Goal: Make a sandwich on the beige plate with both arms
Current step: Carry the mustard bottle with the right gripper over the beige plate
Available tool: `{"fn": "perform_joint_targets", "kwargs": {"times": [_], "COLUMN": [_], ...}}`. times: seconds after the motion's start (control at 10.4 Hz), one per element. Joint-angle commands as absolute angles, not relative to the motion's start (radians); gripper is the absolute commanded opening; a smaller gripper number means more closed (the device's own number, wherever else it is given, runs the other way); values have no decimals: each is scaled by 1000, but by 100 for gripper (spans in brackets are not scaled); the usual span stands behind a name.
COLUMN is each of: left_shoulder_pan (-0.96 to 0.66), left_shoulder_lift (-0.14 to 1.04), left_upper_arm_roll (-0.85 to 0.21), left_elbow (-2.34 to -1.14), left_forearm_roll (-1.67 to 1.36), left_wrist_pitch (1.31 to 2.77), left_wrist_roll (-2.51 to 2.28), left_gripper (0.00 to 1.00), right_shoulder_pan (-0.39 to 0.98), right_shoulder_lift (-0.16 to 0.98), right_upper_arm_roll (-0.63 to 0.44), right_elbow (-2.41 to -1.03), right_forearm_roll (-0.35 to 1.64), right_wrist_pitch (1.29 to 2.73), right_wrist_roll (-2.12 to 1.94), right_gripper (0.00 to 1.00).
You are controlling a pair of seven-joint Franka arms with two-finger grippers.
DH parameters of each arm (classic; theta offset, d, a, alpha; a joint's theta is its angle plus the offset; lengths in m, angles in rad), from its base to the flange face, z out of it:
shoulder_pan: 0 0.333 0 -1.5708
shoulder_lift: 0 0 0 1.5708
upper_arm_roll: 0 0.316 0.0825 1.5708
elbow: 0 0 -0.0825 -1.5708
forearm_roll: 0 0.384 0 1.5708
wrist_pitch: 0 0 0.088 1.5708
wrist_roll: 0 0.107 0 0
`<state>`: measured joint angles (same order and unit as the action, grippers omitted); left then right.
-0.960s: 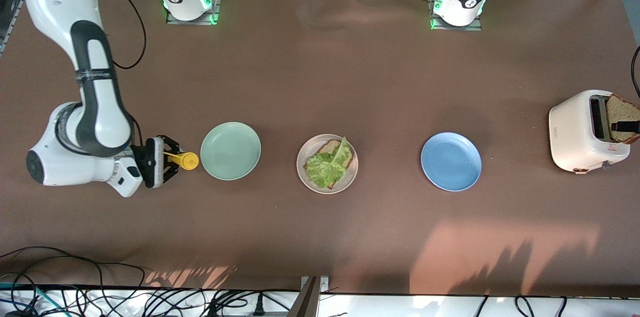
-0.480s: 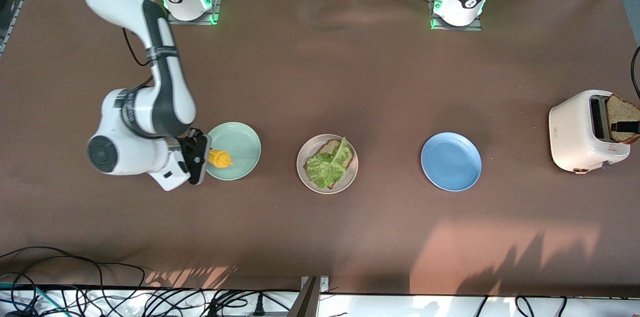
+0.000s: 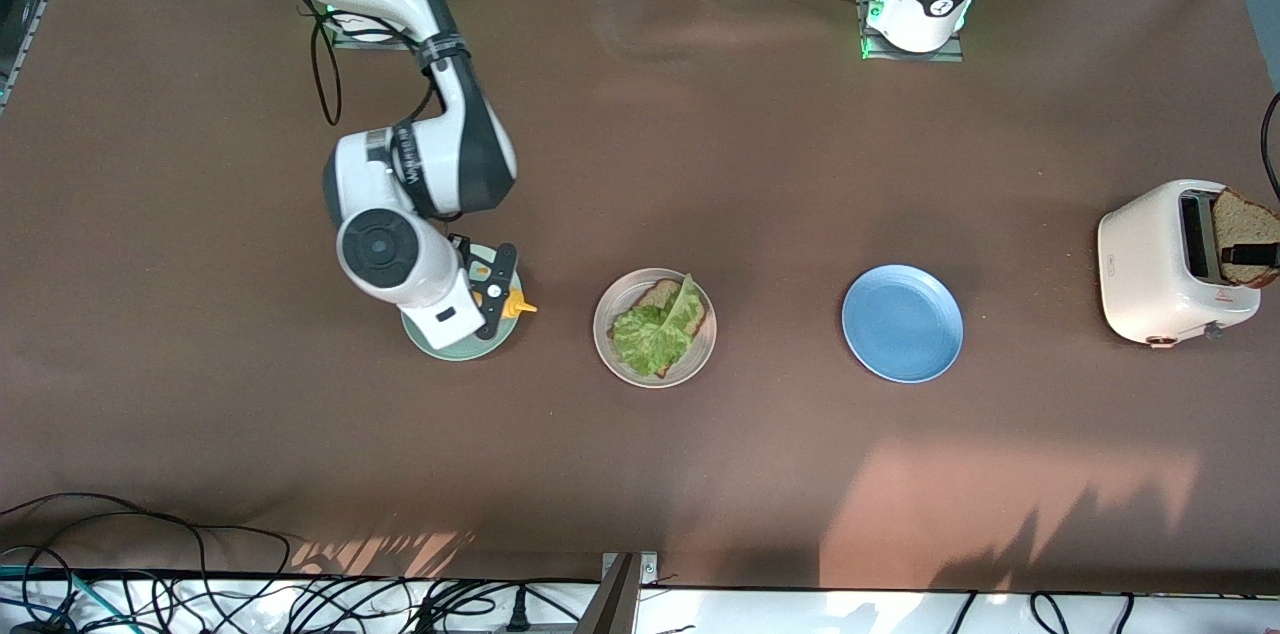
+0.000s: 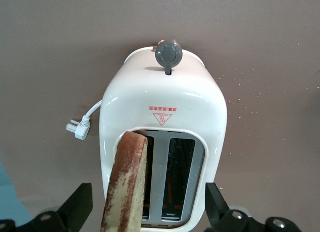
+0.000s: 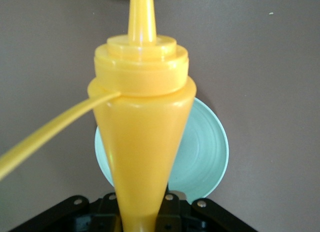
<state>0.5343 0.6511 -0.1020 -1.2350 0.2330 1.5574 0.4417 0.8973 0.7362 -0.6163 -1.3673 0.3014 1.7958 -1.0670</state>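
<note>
The beige plate [image 3: 612, 356] sits mid-table with one brown bread slice [image 3: 660, 294] and a green lettuce leaf [image 3: 655, 334] on top of it. A second bread slice [image 3: 1240, 222] stands in the white toaster [image 3: 1150, 264]; the left wrist view shows its crust edge [image 4: 125, 182] in one slot. My left gripper [image 3: 1250, 254] is open over the toaster [image 4: 165, 97], fingers wide on either side of that slice. My right gripper [image 3: 495, 289] is shut on a yellow squeeze bottle [image 3: 512, 306] over the mint-green plate [image 3: 440, 346], nozzle toward the beige plate.
A blue plate [image 3: 902, 322] lies between the beige plate and the toaster. The toaster's cord plug [image 4: 77, 128] lies beside it. Cables run along the table edge nearest the front camera [image 3: 200, 594]. The right wrist view shows the bottle [image 5: 142, 122] above the mint-green plate [image 5: 205, 152].
My right arm has swung the yellow bottle from the right arm's end of the table across the mint-green plate toward the beige plate. The left gripper and the bread have not moved.
</note>
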Motion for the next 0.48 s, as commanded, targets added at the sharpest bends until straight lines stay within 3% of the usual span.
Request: {"fn": "perform_joint_targets", "kwargs": {"times": [0.0, 0.1, 0.19, 0.29, 0.38], "left_shoulder_pan": [534, 534, 534, 534, 534], "left_shoulder_lift": [644, 644, 644, 644, 644], "left_upper_arm_roll": [-104, -104, -104, -103, -103], "left_elbow": [-1236, -1236, -1236, -1236, -1236], "left_forearm_roll": [253, 255, 258, 261, 261], "left_wrist_pitch": [1551, 1549, 1549, 1548, 1549], "left_wrist_roll": [462, 462, 462, 460, 460], "left_gripper": [96, 90, 79, 58, 47], "right_shoulder_pan": [1009, 1053, 1107, 1147, 1166], "right_shoulder_lift": [860, 906, 952, 984, 1009], "right_upper_arm_roll": [-736, -777, -822, -847, -854], "right_elbow": [-1266, -1231, -1211, -1198, -1195], "right_forearm_roll": [288, 288, 290, 288, 288], "right_wrist_pitch": [1769, 1750, 1746, 1746, 1747], "right_wrist_roll": [-997, -965, -938, -899, -876], "right_gripper": [0, 0, 0, 0, 0]}}
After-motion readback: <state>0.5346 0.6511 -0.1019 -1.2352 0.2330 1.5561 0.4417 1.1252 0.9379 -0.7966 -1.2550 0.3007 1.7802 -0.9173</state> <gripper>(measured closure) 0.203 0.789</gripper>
